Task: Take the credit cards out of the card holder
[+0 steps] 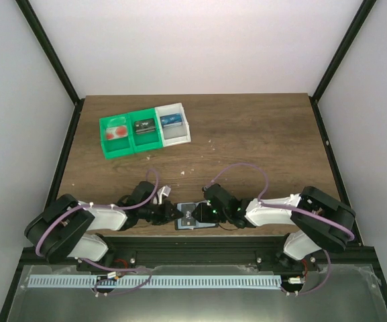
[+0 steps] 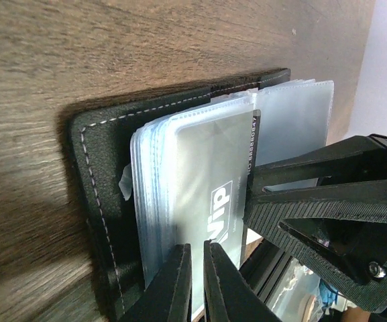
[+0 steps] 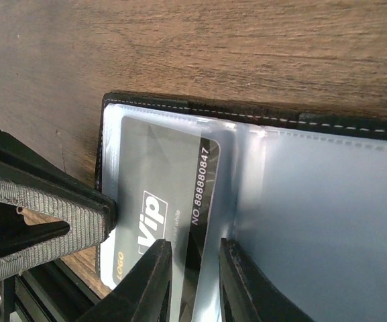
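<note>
Right gripper (image 3: pixel 196 249) narrowly spread astride VIP card (image 3: pixel 159 194); left gripper (image 2: pixel 196 258) pressed together opposite, at card holder (image 3: pixel 180 102) edge. Advise: close, withdraw straight.

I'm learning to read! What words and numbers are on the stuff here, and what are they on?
"Vip": on the grey card in the card holder.
"NO.888880847": along that card's dark edge.
"LOGO": at the card's corner, small.
The tiny line beside "Vip": too small to read.
Cards in the tray, top view: too small to read.
</note>
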Available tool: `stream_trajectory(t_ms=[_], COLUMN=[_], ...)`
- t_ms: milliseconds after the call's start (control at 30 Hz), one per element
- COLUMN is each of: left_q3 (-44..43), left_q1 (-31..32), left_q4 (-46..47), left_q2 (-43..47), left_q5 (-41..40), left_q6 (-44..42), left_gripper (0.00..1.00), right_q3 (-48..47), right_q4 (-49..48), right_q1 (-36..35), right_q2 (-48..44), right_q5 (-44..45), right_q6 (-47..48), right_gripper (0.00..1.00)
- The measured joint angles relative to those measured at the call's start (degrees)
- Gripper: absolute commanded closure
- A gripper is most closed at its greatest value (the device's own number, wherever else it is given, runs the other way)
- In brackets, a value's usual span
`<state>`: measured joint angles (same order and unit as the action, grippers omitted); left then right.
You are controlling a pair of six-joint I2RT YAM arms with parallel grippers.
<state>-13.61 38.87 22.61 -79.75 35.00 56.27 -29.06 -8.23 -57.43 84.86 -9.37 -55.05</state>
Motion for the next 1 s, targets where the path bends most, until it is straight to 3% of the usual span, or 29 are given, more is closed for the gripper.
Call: stream_trajectory(t_ms=[167,467,867,1000], left_q3=[-0.2,-0.2,-0.2,-0.2], left_q1=[0.0,0.0,0.0,0.0], left_q4=[0.0,0.5,1.5,1.7], left_q2=[-0.3,-0.6,-1.6,-1.6], left_q5=[0.0,0.0,-0.1,-0.1], left_q6=[-0.5,-0.7,-0.8,-0.8], left_gripper=[0.91,0.91,0.91,0.91], right_q3=[0.0,1.6,5.2,5.7], right_q4=[-0.4,-4.7,-9.2,-9.7], right_q1=[0.0,0.7,1.5,1.6], right_q2=[0.1,0.6,-3.5,-4.0], right_q5=[-0.2,-2.1,-3.7,-3.9], right_q6=[0.0,-0.7,-1.5,-1.6], right_gripper=[0.80,0.99,0.99,0.94])
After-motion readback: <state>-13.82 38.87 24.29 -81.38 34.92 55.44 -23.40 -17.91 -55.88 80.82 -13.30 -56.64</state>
